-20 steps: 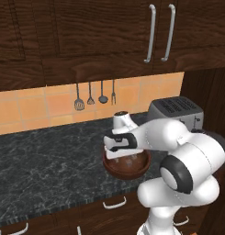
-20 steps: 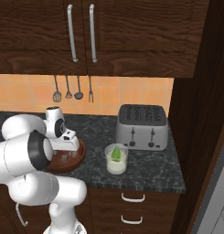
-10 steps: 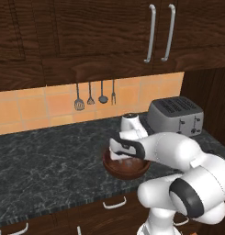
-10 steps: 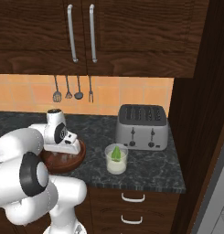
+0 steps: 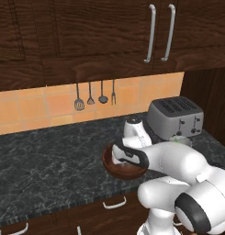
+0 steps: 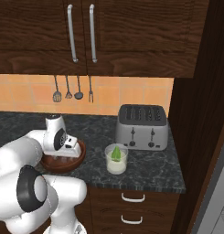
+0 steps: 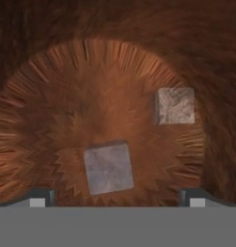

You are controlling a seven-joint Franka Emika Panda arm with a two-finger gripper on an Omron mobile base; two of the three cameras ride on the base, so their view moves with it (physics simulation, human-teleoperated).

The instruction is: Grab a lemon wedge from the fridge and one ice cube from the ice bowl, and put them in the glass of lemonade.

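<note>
Since the earlier frames our hand had swung further over the ice bowl and dropped lower into it, while the base cameras held their place.

In the left base view, the ice bowl point(image 5: 125, 166) sat on the dark counter point(image 5: 45, 165) in front of the toaster point(image 5: 174, 117), and our white arm curled over it so that the hand covered most of its inside.

In the right base view, the gripper point(image 6: 67, 148) hung just above the bowl's rim, pointing down. The glass of lemonade point(image 6: 116, 159) stood beside the bowl, in front of the toaster, with the lemon wedge point(image 6: 116, 152) already sitting green in it. So we judged that only the ice remained.

In the hand view, the jaws stood spread wide with nothing between them, one fingertip point(image 7: 40, 197) at each lower corner. Two cubes lay on the bowl floor: the nearer ice cube point(image 7: 109, 167) sat just beyond our tips, the second cube point(image 7: 176, 105) well apart, further off and to the right.

We expected the cube to be light, hard and slippery, so we judged it best gripped squarely on two opposite flat faces, low down, closing gently.
</note>
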